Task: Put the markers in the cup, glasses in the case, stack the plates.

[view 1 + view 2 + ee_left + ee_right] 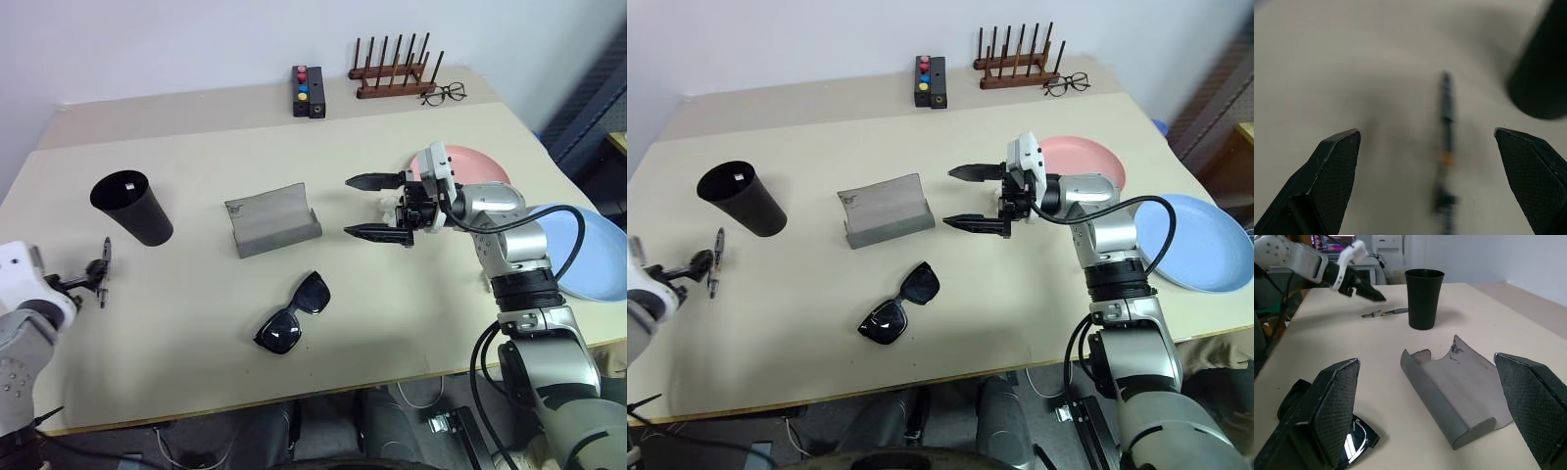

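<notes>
A dark grey marker (104, 266) lies at the table's left, in front of the upright black cup (132, 208). My left gripper (1425, 134) hovers open just over that marker (1447, 147), touching nothing. The grey case (271, 221) stands open mid-table, and the black sunglasses (294, 313) lie in front of it. Level and pointing left at the case, my right gripper (348, 206) is open and empty. Behind it the pink plate (470, 162) is partly hidden. The blue plate (588, 250) lies at the right edge.
At the back of the table stand a black box with coloured buttons (309, 91) and a wooden peg rack (394, 73). Wire-rimmed eyeglasses (444, 94) lie beside the rack. The table's front edge runs close below the sunglasses.
</notes>
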